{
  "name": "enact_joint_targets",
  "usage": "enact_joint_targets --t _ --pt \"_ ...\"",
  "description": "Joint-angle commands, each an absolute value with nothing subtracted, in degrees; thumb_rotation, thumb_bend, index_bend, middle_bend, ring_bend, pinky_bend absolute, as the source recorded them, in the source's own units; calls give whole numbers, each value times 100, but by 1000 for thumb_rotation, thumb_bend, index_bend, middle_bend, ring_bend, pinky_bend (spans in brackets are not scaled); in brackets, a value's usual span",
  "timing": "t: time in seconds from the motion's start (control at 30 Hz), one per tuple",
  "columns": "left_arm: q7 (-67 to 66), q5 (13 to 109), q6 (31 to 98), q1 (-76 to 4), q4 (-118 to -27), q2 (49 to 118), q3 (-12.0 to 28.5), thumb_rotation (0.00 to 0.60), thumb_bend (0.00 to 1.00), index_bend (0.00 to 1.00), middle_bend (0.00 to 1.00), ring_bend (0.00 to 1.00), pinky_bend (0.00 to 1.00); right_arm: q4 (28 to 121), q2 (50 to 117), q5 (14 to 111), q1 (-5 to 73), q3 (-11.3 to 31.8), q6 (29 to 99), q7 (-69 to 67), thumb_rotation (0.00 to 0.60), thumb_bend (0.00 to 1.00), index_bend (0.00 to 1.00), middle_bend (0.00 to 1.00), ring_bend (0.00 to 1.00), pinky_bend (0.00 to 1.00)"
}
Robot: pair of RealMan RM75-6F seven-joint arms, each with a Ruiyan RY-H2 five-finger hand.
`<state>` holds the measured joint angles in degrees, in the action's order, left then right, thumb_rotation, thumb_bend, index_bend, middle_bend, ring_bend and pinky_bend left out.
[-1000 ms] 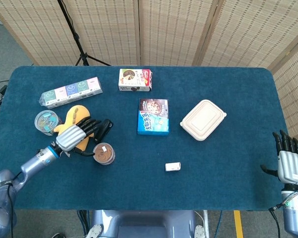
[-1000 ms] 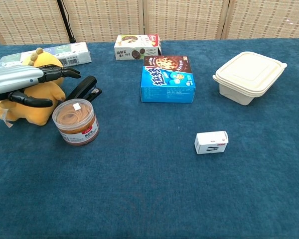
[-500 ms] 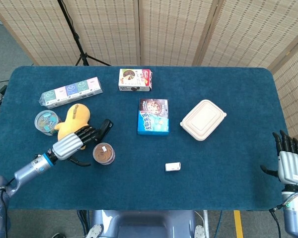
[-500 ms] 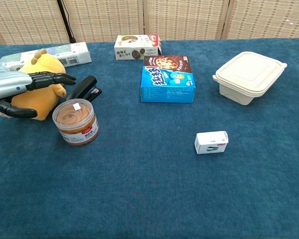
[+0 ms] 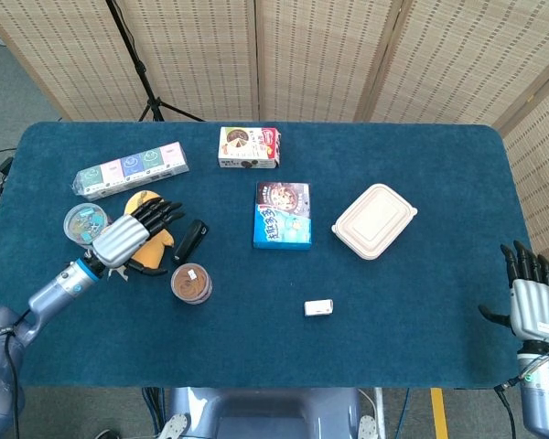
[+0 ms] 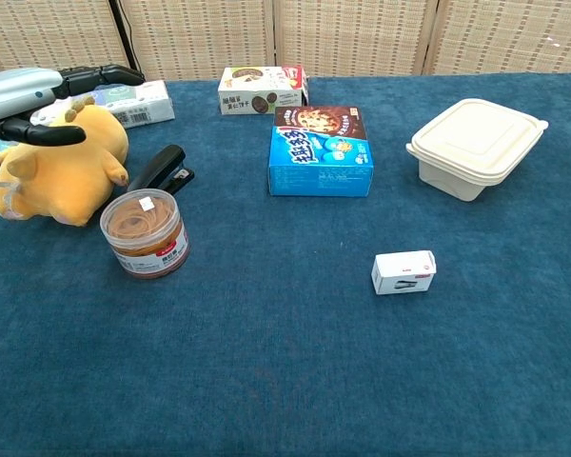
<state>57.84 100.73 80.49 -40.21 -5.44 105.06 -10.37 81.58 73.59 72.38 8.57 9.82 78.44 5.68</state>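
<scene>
My left hand [image 5: 128, 235] hovers over a yellow plush toy [image 5: 161, 240], fingers spread and holding nothing. In the chest view the left hand [image 6: 33, 88] sits just above the plush toy [image 6: 65, 176], its thumb close to the toy's head. A black stapler [image 6: 162, 168] lies right of the toy, and a clear jar of rubber bands [image 6: 145, 231] stands in front of it. My right hand [image 5: 534, 304] is raised at the table's near right edge, fingers straight and apart, empty.
A long multi-pack box [image 5: 131, 169] and a lidded cup [image 5: 84, 220] lie at the far left. A cookie box [image 5: 249, 147], a blue biscuit box [image 5: 283, 216], a beige lidded container [image 5: 374, 220] and a small white box [image 5: 319, 307] are spread across the table [image 5: 421, 347].
My left hand has lifted off the front of the plush toy and moved up and back over it. The toy now shows nearly whole. The right hand has not moved.
</scene>
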Motion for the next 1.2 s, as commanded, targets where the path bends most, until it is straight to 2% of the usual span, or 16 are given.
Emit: enact_joint_targets --t 0.03,0.27,0.53,1.2 --pt "5664 9971 7618 -4208 -502 10564 -961 0 0 0 0 0 0 8135 7372 7209 856 988 7832 575 600 0 0 0 0 0" --pt "5456 10064 7017 -4357 -484 10703 -1096 0 0 0 0 0 0 8052 7403 7130 877 999 7751 584 600 0 0 0 0 0" --pt "5520 10107 6866 -4231 -476 10710 -1183 0 0 0 0 0 0 8015 7409 7073 874 1024 7731 561 600 0 0 0 0 0" --pt "5816 10503 7840 -3597 -538 10628 -1635 0 0 0 0 0 0 8077 7413 7130 847 989 7778 569 600 0 0 0 0 0"
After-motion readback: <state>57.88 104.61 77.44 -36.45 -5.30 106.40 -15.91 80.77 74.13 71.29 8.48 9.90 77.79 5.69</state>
